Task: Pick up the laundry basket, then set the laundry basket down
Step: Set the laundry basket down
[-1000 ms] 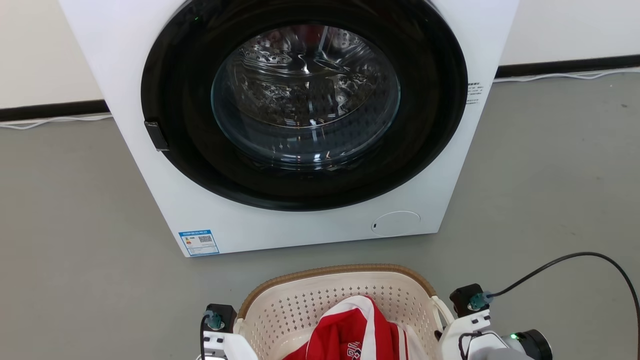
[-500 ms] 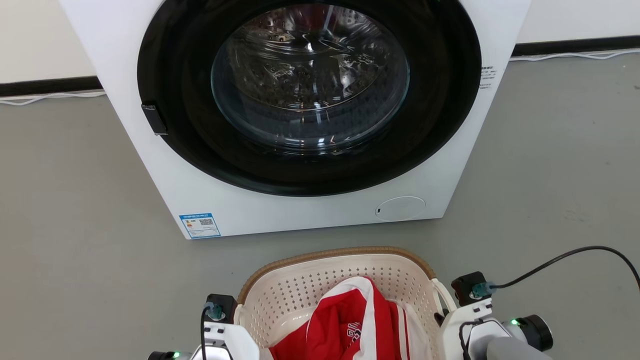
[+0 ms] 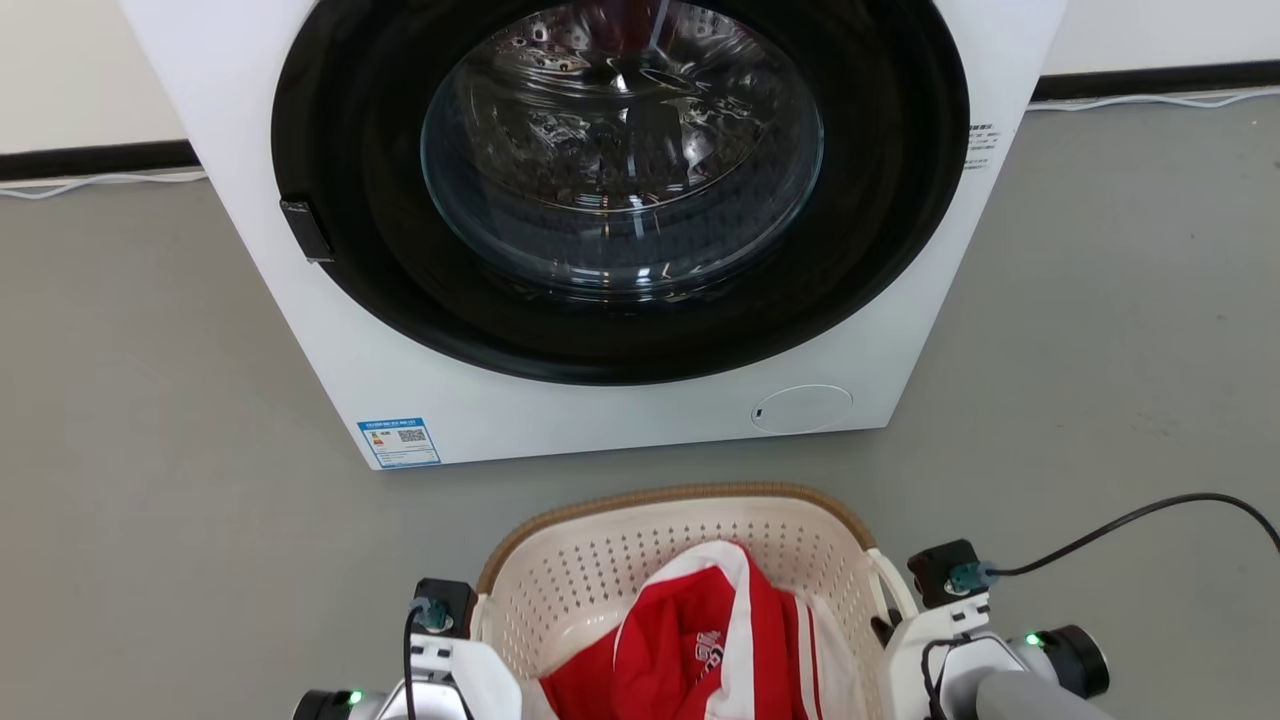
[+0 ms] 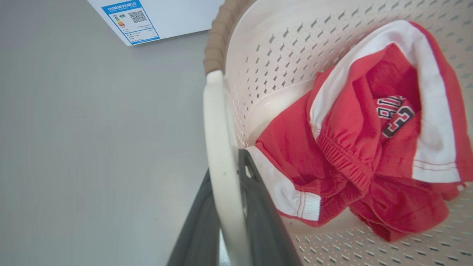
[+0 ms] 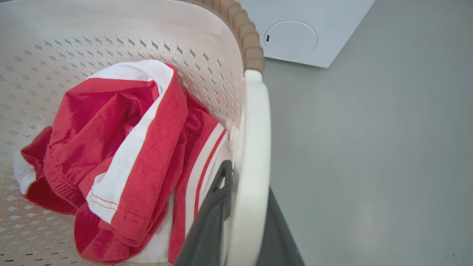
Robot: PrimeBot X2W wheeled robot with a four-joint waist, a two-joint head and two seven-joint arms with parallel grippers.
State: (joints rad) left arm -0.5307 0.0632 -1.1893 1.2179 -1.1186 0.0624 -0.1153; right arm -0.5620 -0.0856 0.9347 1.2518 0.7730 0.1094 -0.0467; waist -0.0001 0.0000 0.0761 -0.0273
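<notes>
The laundry basket (image 3: pixel 600 585), cream perforated plastic with a brown woven-look rim (image 3: pixel 690 493), sits at the bottom centre of the head view between my two wrists. A crumpled red and white garment (image 3: pixel 700 640) lies inside it. My left gripper (image 4: pixel 226 164) is shut on the white left loop handle (image 4: pixel 218 122), one dark finger on each side. My right gripper (image 5: pixel 249 177) is shut on the white right loop handle (image 5: pixel 255 122) in the same way. In the head view the left gripper (image 3: pixel 478 628) and right gripper (image 3: pixel 884 628) press against the basket's sides. I cannot tell whether the basket touches the floor.
A white washing machine (image 3: pixel 300 300) with a round black glass door (image 3: pixel 620 150), closed, stands on the grey floor (image 3: pixel 150 500) just beyond the basket. A black cable (image 3: pixel 1110 525) loops from my right wrist. White cords run along the dark baseboard (image 3: pixel 90 160).
The whole head view has shifted as the camera moved: the washer and the basket sit higher in it, and more of the basket shows. Both grippers keep hold of the handles.
</notes>
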